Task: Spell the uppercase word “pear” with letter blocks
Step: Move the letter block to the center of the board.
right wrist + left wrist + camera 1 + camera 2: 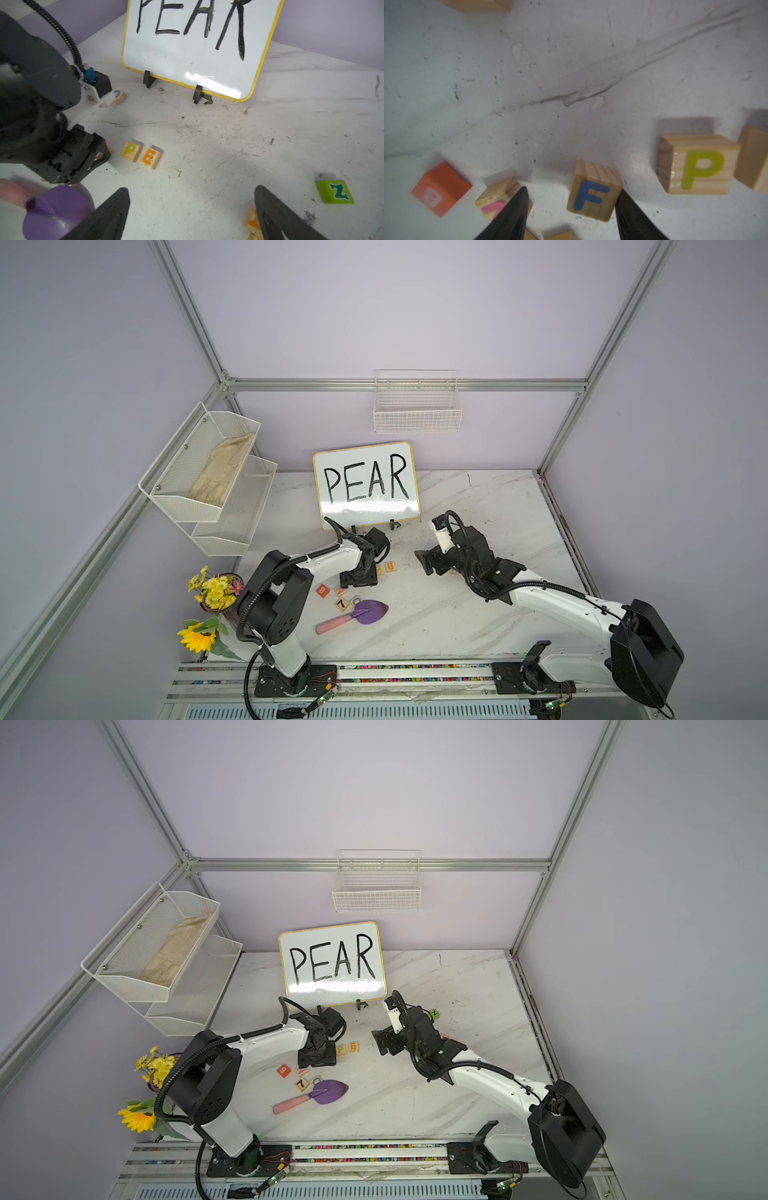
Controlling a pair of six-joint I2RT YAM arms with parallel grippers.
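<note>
P block and E block lie just beside each other, letters up, about mid-surface and slightly toward its left edge, in front of the whiteboard.

We judge them light, rigid and sturdy: pale grained wood, flat square faces, glossy printed tops that may slip. Best hold is on two opposite plain sides, jaws square to them.

The left gripper stands part open astride the F block. One finger touches a corner, without clamping.

The right gripper gapes wide and empty over the scuffed, marble-patterned surface. An orange-lettered block sits by one finger; we cannot read its letter.
</note>
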